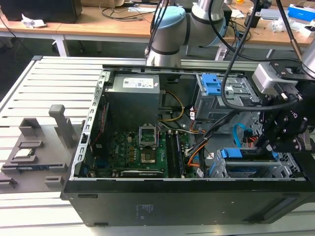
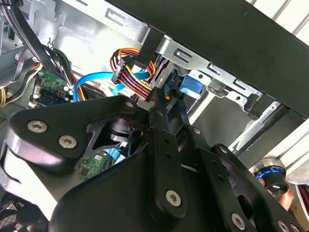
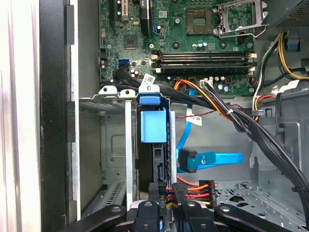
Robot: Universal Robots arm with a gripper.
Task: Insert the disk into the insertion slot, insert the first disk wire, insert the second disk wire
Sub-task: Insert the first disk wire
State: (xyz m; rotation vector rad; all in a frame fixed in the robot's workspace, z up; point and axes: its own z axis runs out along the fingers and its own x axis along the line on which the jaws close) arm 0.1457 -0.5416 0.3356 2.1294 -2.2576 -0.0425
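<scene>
In the exterior view, the gripper [image 1: 268, 145] hangs over the disk [image 1: 248, 158], which is seated in the insertion slot [image 1: 219, 172]. In the second wrist view, it is clenched on the first disk wire [image 2: 133, 72] at the disk's end. In the first wrist view, the second disk wire [image 3: 217, 158] lies loose nearby.
</scene>
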